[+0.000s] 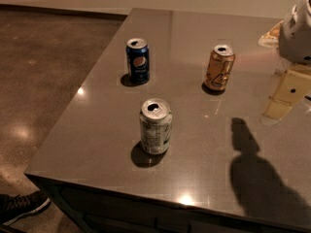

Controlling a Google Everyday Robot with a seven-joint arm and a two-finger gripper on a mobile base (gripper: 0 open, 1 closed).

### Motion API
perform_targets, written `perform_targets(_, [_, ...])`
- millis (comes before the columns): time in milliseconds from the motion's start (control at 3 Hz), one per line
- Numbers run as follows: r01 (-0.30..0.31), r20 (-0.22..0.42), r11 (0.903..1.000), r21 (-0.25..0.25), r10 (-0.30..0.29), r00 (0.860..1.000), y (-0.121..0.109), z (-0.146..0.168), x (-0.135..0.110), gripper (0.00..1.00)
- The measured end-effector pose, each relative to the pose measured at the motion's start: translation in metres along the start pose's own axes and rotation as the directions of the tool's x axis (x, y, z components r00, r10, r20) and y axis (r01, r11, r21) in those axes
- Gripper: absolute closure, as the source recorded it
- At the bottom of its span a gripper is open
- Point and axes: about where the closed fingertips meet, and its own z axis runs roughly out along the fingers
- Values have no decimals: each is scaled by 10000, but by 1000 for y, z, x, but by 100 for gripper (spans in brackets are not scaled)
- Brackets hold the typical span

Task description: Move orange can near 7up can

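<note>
The orange can (pixel 219 67) stands upright on the grey table (pixel 194 28), right of the middle, tan with dark curly script and a silver top. The 7up can (pixel 155 125) stands upright nearer the front edge, silvery-white and pale green, slightly dented. The two cans are well apart. My gripper (pixel 285 97) hangs at the right edge of the view, to the right of the orange can and clear of it, holding nothing that I can see. Part of it is cut off by the frame.
A dark blue Pepsi can (pixel 138 60) stands upright at the back left of the table. The table's left and front edges drop to a brown floor (pixel 43 72). A dark shoe (pixel 19 205) shows at the bottom left. The arm's shadow (pixel 257 174) lies on the table's front right.
</note>
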Motion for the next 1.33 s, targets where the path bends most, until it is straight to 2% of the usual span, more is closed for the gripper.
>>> perform_targets(333, [-5,2,10000,4,5,10000,0,0,0,0])
perform_targets(667, [-529,131,9985,159,526,9985,-10,3,2,0])
perform_targets(1000, [-1477,404,9885,322,1464,9884,-26,12,4,0])
perform_targets(1333, [-2531,719,9670,308,2504,9655,-49,31,3,0])
